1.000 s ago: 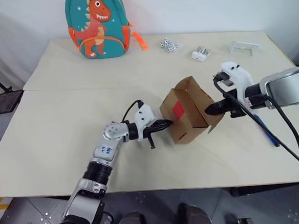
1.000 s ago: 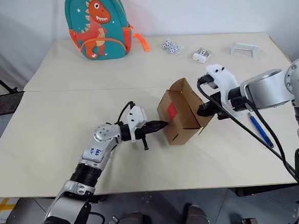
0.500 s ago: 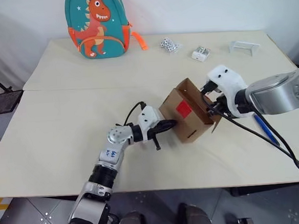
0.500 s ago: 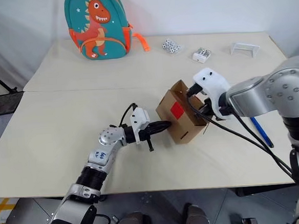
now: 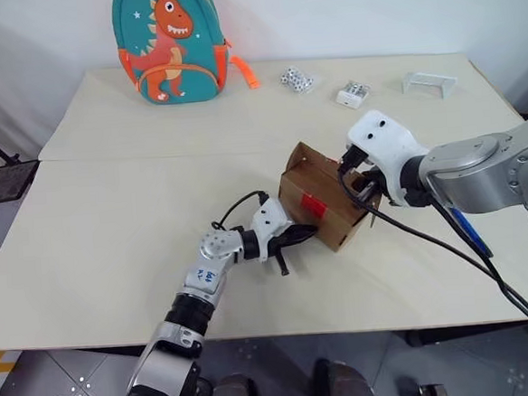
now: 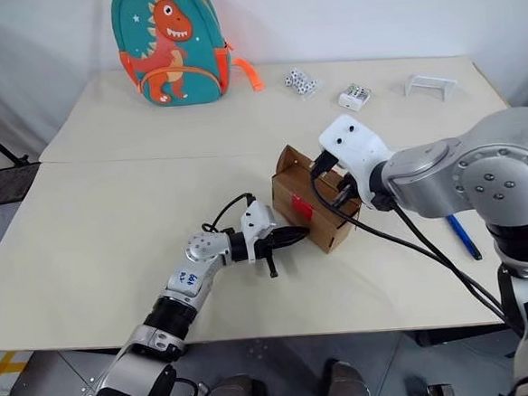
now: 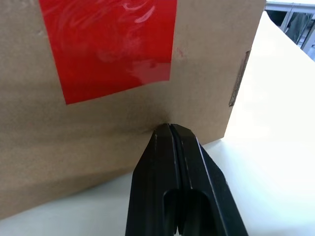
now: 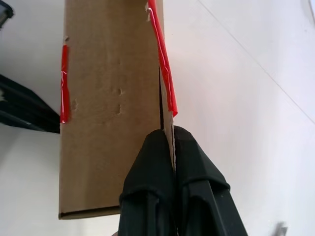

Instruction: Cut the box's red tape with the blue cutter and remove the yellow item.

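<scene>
Quick count on the desk (image 5: 112, 227): one box (image 5: 324, 214), one blue cutter (image 5: 466, 231), one dino backpack (image 5: 170, 43), one battery pack (image 5: 353, 94), one clear stand (image 5: 428, 83), one little dice pile (image 5: 297, 81).

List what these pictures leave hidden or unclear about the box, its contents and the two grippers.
- The box: its inside is hidden by its own walls and the right gripper, so contents cannot be told.
- Red tape: cut off by the left wrist view's edge.
- Left gripper: shut, tips at the box wall; pressing cannot be judged.
- Blue cutter: partly hidden behind the right arm.
</scene>
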Motion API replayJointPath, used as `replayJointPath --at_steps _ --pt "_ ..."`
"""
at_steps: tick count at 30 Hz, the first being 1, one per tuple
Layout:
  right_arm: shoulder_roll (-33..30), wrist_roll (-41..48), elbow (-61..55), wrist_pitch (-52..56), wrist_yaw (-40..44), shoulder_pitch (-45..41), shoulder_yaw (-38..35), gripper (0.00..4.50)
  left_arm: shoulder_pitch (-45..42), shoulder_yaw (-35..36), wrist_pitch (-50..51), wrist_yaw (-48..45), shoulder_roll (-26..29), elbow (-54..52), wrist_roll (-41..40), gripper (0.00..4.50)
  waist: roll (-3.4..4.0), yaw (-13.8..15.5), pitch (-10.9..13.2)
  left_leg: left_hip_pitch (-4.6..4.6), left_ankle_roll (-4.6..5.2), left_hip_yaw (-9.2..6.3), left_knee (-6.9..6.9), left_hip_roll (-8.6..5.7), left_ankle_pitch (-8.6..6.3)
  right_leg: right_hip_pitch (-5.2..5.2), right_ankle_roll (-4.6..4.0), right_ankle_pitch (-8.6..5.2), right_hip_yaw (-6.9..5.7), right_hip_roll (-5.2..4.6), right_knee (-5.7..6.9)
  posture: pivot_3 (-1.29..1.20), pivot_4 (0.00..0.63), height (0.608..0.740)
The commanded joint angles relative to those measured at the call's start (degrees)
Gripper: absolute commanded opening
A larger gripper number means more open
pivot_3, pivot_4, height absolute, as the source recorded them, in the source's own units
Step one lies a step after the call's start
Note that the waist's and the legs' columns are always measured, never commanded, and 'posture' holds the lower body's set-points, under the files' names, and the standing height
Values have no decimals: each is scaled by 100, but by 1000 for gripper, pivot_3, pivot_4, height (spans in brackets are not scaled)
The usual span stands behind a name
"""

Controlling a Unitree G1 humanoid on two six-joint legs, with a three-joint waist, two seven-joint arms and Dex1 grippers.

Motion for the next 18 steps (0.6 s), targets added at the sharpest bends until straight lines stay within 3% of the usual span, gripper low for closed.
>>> replayJointPath --at_steps 1,9,18 --pt "-21 310 46 22 -67 -137 -279 8 -43 -24 14 -44 11 -164 -22 0 0 -1 0 0 0 0 0 0 0 0 0 0 1 0 0 0 150 740" --pt "58 1411 813 -59 -750 -228 -550 8 42 28 383 -423 416 -698 -172 0 0 -10 0 -3 0 2 -4 1 0 -6 0 0 -1 0 3 0 150 740" --pt "-75 1830 815 -233 -1252 -131 -323 8 -405 656 1969 -1369 949 -2178 -1805 0 1 -4 1 -15 0 0 -3 2 0 -17 0 0 -1 0 5 0 150 740"
